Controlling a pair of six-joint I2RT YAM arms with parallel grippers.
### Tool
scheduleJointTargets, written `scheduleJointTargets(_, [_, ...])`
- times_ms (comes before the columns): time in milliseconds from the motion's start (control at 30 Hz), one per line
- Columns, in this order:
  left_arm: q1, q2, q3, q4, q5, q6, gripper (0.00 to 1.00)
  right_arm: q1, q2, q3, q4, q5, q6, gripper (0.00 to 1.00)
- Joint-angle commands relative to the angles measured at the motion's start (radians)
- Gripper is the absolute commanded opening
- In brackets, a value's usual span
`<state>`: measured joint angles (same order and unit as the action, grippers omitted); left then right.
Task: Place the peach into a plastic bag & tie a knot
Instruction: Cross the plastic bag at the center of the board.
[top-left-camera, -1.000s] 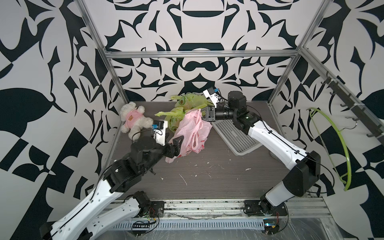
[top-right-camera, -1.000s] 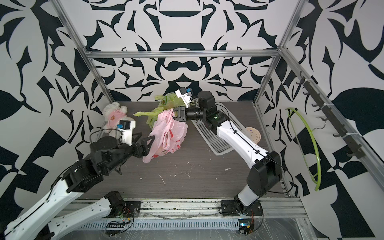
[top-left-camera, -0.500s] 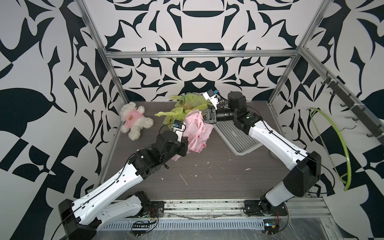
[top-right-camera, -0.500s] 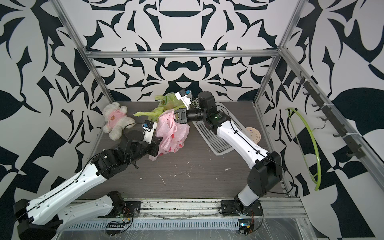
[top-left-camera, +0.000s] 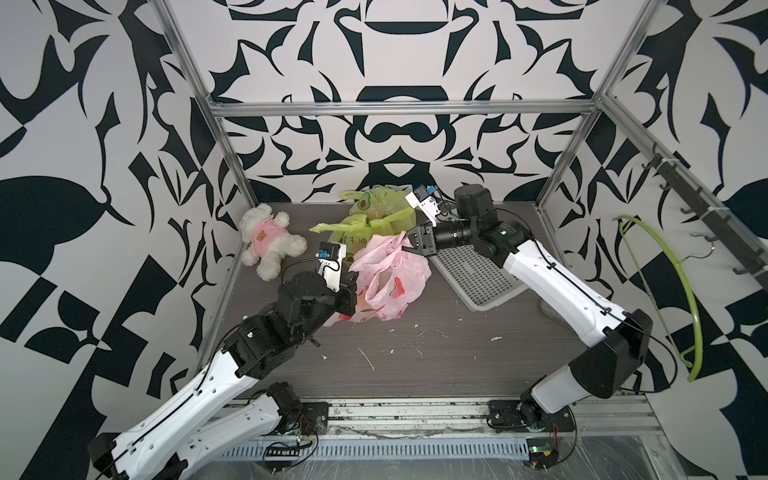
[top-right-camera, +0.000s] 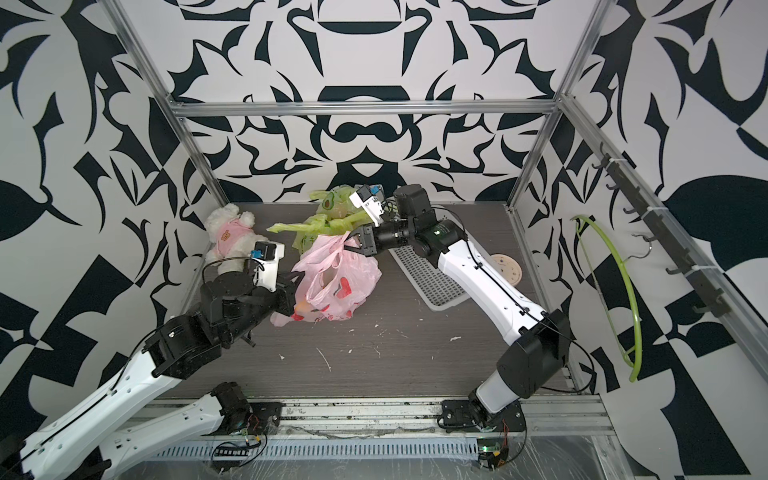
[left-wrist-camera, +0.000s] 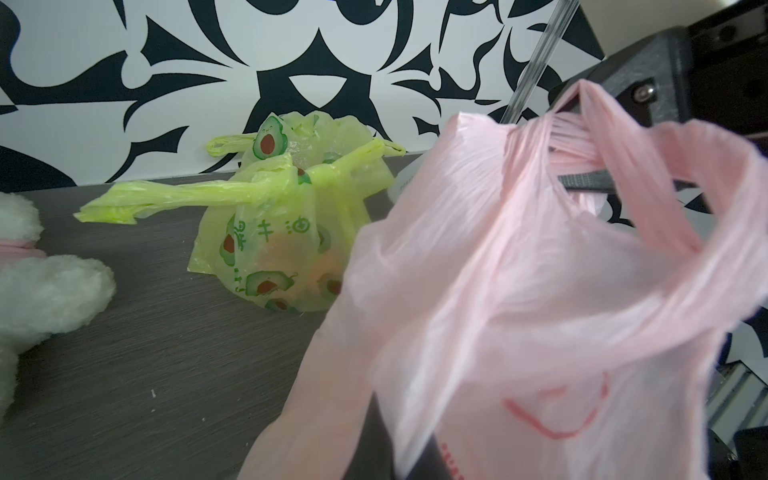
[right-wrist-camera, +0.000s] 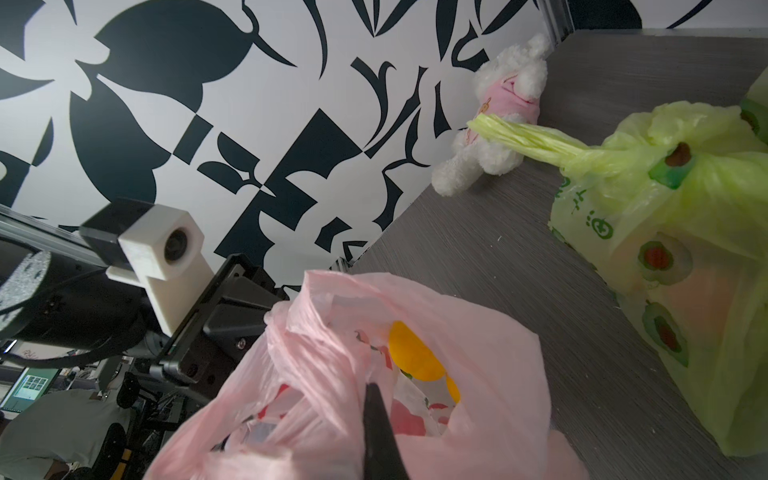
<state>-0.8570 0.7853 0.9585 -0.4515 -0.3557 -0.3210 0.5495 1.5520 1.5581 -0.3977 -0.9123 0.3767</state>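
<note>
From my console the plastic bag (top-left-camera: 390, 286) reads pale pink with red prints, and the peach (right-wrist-camera: 415, 353) shows yellow-orange. The other bag (top-left-camera: 376, 216) is lime green with avocado pictures and green lettering. I see the teddy (top-left-camera: 270, 245) white in a pink shirt, the table (top-left-camera: 457, 365) dark grey wood-grain, the tray (top-left-camera: 478, 274) light grey mesh, the walls (top-left-camera: 395, 54) white with black swirls

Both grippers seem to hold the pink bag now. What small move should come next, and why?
Probably carry the left gripper across toward the right gripper, so the two handles cross. The peach already lies inside the pink bag, each gripper is shut on a bunched part of its top, and the mouth is not yet tied.
</note>
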Motion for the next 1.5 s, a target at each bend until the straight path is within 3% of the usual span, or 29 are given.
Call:
scheduleJointTargets(0, [0.004, -0.011, 0.024, -0.032, -0.023, -0.001, 0.0, -0.002, -0.04, 0.049, -0.055, 0.035, -0.057, 0.0])
scheduleJointTargets(233, [0.004, 0.02, 0.061, -0.069, 0.011, -0.019, 0.0, 0.0, -0.034, 0.083, -0.111, 0.125, -0.055, 0.0])
scheduleJointTargets(500, [0.004, 0.072, 0.059, -0.051, 0.136, -0.062, 0.0, -0.001, -0.042, 0.076, -0.085, 0.245, -0.026, 0.0])
scheduleJointTargets(867, [-0.002, 0.1, -0.078, 0.161, 0.254, -0.169, 0.0, -0.001, -0.102, -0.083, 0.285, 0.272, 0.179, 0.0])
scheduleJointTargets(1133, [-0.039, 0.178, -0.093, 0.312, 0.336, -0.167, 0.0, 0.008, -0.094, -0.15, 0.486, 0.289, 0.308, 0.0])
scheduleJointTargets(1367, [-0.072, 0.213, -0.095, 0.405, 0.346, -0.158, 0.0, 0.074, -0.068, -0.145, 0.432, 0.415, 0.254, 0.0])
scheduleJointTargets(1467, [-0.073, 0.204, -0.093, 0.405, 0.335, -0.155, 0.0, 0.075, -0.049, -0.155, 0.476, 0.363, 0.293, 0.0])
